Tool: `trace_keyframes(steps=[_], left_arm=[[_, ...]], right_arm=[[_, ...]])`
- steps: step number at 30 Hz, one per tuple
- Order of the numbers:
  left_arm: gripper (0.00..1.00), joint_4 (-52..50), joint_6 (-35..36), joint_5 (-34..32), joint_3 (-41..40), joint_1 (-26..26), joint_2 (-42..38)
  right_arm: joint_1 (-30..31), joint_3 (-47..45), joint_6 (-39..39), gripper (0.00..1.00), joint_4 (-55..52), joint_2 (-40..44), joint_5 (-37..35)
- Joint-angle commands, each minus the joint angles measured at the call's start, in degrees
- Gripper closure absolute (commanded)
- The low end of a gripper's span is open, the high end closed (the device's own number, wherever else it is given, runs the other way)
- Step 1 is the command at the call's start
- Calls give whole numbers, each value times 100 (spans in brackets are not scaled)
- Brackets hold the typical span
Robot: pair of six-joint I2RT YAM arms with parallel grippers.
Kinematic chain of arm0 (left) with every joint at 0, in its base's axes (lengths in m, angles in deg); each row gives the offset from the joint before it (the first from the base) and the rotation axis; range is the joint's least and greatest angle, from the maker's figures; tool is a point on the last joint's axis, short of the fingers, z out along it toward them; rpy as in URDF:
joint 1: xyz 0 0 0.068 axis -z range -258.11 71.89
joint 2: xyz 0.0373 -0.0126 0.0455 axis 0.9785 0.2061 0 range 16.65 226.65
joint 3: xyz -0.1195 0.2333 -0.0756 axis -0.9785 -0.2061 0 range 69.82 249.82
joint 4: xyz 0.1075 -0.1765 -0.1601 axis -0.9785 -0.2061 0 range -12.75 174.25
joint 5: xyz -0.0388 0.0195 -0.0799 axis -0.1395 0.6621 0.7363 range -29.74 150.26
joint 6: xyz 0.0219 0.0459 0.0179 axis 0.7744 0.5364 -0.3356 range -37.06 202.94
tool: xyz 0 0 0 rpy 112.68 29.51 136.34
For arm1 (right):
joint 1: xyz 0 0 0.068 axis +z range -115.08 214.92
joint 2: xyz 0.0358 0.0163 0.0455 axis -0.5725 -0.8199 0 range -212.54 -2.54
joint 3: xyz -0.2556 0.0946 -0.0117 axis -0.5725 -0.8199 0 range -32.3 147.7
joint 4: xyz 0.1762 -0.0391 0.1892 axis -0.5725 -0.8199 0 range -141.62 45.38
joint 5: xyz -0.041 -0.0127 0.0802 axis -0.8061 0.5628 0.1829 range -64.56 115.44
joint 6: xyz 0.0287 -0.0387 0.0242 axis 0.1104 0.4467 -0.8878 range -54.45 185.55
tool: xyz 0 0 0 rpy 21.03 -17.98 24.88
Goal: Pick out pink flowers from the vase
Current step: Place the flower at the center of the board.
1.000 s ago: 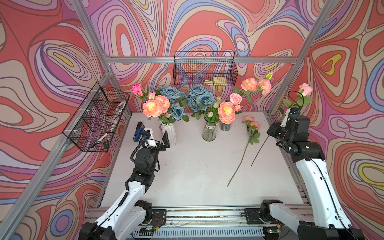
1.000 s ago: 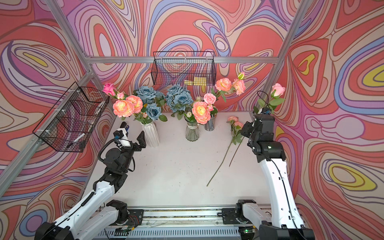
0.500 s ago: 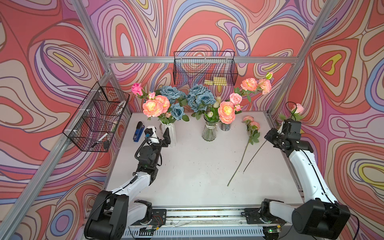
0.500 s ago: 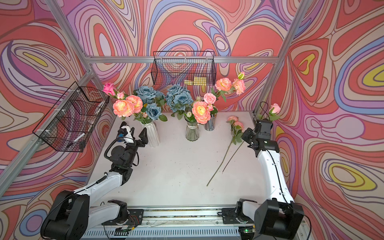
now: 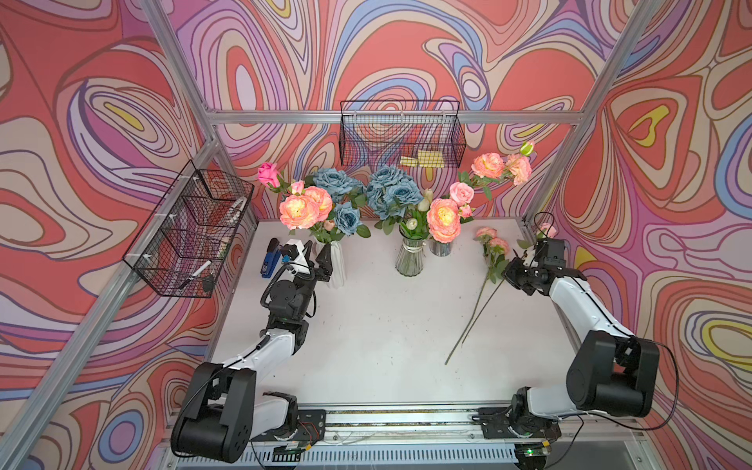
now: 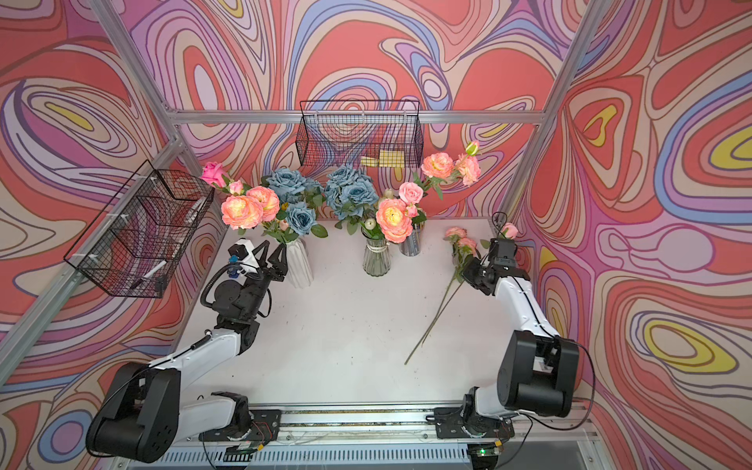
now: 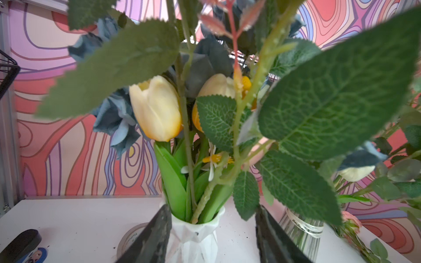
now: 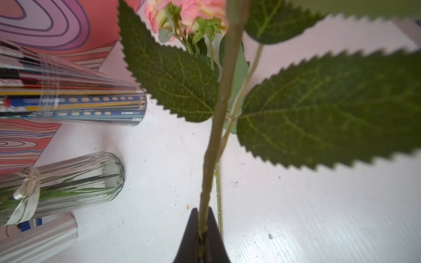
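Left gripper (image 6: 272, 253) stood open, jaws just short of white vase (image 6: 300, 268); stems of pink flowers (image 6: 242, 211) rose upright just above. Right gripper (image 8: 202, 211), well apart, was clamped on another pink stem (image 8: 218, 109).

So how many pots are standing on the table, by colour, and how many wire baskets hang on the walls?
White ribbed vase: 1
Clear ribbed glass jars: 2
Black wire baskets: 2
Total: 5

The left wrist view cuts off the base of the white vase (image 7: 196, 239) and blurs the nearest leaves (image 7: 114, 66). The right wrist view crops the held stem (image 8: 219, 109) before its bloom.
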Motion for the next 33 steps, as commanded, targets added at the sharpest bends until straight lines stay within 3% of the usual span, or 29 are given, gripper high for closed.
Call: trace_keyframes(steps=[1, 2, 6, 9, 17, 24, 33], left_arm=[[37, 237, 4, 164, 125, -24, 6], [38, 233, 4, 140, 125, -25, 8], [61, 121, 34, 117, 224, -25, 87], [71, 108, 70, 72, 250, -26, 124], [69, -171, 407, -226, 612, -27, 205], [67, -256, 326, -110, 813, -29, 394], [75, -373, 272, -103, 878, -25, 465]], right_arm=[[236, -110, 110, 100, 406, -224, -69], [332, -106, 174, 100, 427, -306, -184], [522, -83, 207, 100, 612, -645, -270], [563, -82, 208, 100, 749, -841, -257], [573, -54, 292, 100, 876, -1177, -180], [583, 28, 312, 100, 893, -1403, -138], [613, 180, 365, 100, 807, -1680, -89]])
